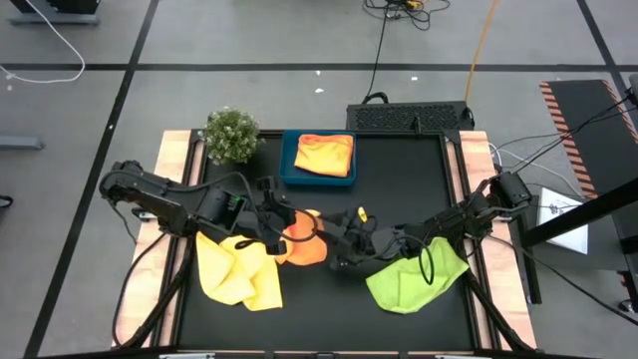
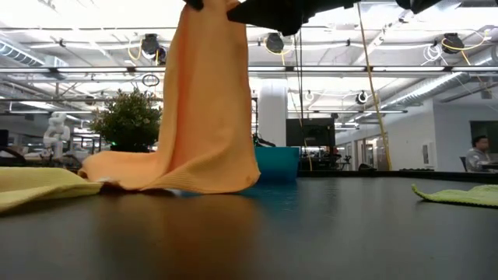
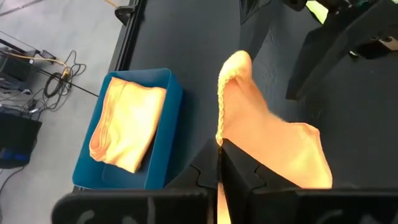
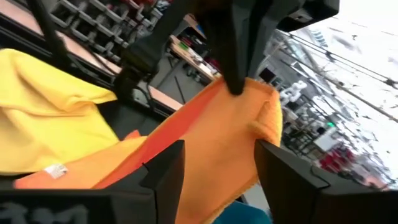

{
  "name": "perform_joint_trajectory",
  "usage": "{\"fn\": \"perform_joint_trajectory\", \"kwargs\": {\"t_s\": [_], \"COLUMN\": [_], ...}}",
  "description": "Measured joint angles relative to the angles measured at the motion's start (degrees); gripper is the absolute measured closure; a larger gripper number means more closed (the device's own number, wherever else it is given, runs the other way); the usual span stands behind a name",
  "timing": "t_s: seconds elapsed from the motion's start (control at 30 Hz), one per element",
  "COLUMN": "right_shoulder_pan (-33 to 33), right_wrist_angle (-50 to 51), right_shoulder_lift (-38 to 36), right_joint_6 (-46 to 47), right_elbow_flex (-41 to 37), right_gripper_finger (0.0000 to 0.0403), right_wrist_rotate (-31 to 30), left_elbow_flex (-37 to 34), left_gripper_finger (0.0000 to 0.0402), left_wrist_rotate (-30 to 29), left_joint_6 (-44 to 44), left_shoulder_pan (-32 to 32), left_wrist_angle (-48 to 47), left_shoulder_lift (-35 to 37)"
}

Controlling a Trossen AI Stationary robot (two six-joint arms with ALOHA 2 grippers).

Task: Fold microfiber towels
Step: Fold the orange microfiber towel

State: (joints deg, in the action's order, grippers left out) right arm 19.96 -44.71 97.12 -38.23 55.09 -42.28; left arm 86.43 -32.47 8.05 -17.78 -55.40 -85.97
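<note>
From above, the left tool (image 1: 282, 221) is clamped on the orange towel (image 1: 304, 242) at mid-desk, beside the right tool (image 1: 334, 239). The low view alone shows that towel hanging with its hem on the desk (image 2: 311, 233). The right wrist view shows the right tool's fingers (image 4: 163, 174) spread, holding nothing.

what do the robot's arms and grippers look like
Both arms are dark, nearly black, jointed segments with black cables looped along them. The left arm shows a small green spot near its wrist. The right arm is dark near its elbow. Each gripper ends in two flat, dark, angular fingers.
</note>
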Motion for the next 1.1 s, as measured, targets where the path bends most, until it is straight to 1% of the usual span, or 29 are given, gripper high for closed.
{"fn": "perform_joint_trajectory", "kwargs": {"t_s": [0.13,0.27,0.43,0.6,0.73,0.87,1.0,1.1], "right_shoulder_pan": [-0.27,-1.29,-3.07,-4.19,-4.28,-4.26,-4.24,-4.22], "right_wrist_angle": [-0.33,-0.5,-0.59,-2.44,-3.6,-3.5,-3.5,-2.99], "right_shoulder_lift": [0.0,0.0,0.0,0.0,0.0,0.0,0.0,0.0], "right_joint_6": [-1.72,-2.15,-2.11,-1.62,-1.5,-1.49,-1.49,-1.58], "right_elbow_flex": [1.02,1.98,2.19,2.19,2.19,2.19,2.19,2.19], "right_gripper_finger": [0.0225,0.0227,0.0227,0.0227,0.0227,0.0227,0.0229,0.0242], "right_wrist_rotate": [-2.95,-3.17,-3.15,-2.83,-0.72,1.05,5.29,4.92], "left_elbow_flex": [0.0,0.0,0.0,0.0,0.0,0.0,0.0,-0.02], "left_gripper_finger": [0.0398,0.0389,0.0398,0.0389,0.0398,0.039,0.0395,0.0397], "left_wrist_rotate": [0.73,1.46,1.55,2.5,2.67,2.67,2.67,2.67], "left_joint_6": [0.08,0.14,0.2,-0.17,-0.3,-0.37,-0.43,-0.41], "left_shoulder_pan": [0.02,0.0,-0.24,-0.88,-1.45,-1.49,-1.49,-1.49], "left_wrist_angle": [0.02,0.02,0.02,0.01,0.02,0.0,0.0,0.0], "left_shoulder_lift": [0.0,0.0,0.0,0.0,0.0,0.0,0.0,0.0]}}
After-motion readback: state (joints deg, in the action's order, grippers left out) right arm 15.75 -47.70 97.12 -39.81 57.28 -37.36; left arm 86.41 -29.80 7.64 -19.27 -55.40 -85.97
